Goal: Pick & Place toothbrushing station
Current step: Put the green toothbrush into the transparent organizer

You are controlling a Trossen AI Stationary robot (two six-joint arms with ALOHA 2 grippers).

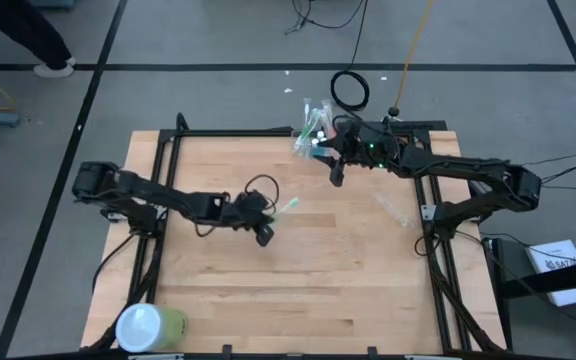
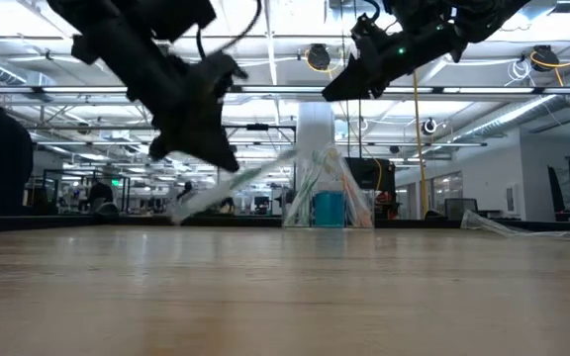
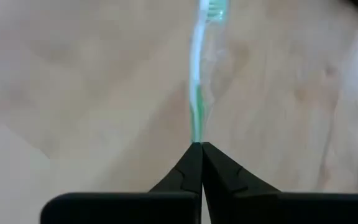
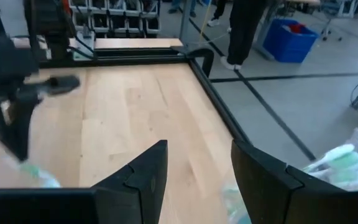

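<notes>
While left gripper at frame centre clamps toothbrush aloft, right gripper waits, jaws apart; next: carry to toothbrushing station, upper centre.

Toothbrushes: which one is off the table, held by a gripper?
The green-and-white toothbrush pinched in the left gripper at mid-table; the other toothbrushes stand bunched at the far edge.
</notes>
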